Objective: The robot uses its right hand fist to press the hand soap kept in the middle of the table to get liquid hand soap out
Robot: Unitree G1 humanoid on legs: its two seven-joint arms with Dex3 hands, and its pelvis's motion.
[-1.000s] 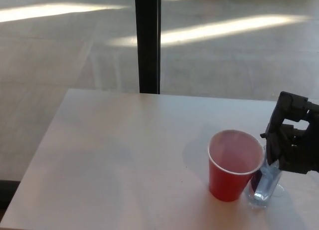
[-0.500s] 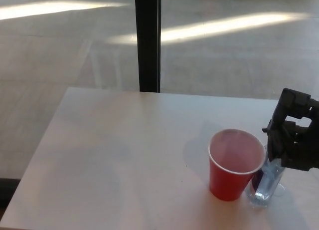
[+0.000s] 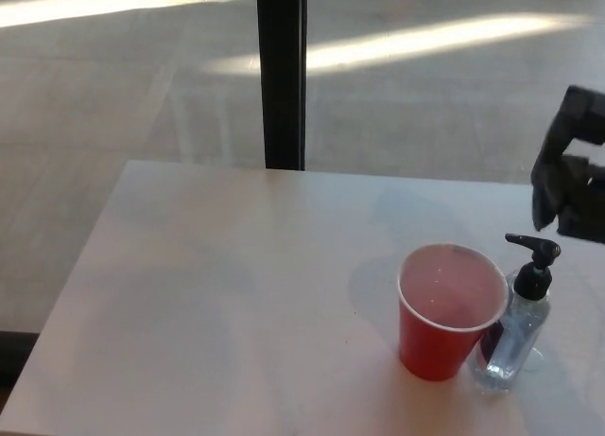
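A clear hand soap bottle (image 3: 511,336) with a black pump head (image 3: 533,257) stands upright near the table's right front. Its spout points left over a red paper cup (image 3: 446,311) that stands touching it on the left. My right hand (image 3: 571,177) is at the right edge, raised above and to the right of the pump, apart from it, with its black fingers curled into a fist on nothing. My left hand does not show.
The white table (image 3: 217,294) stretches left of the cup. A black vertical post (image 3: 281,72) stands behind the table's far edge, with tiled floor beyond.
My right hand has lifted up and to the right off the pump, uncovering the black pump head. The bottle and cup have stayed put.
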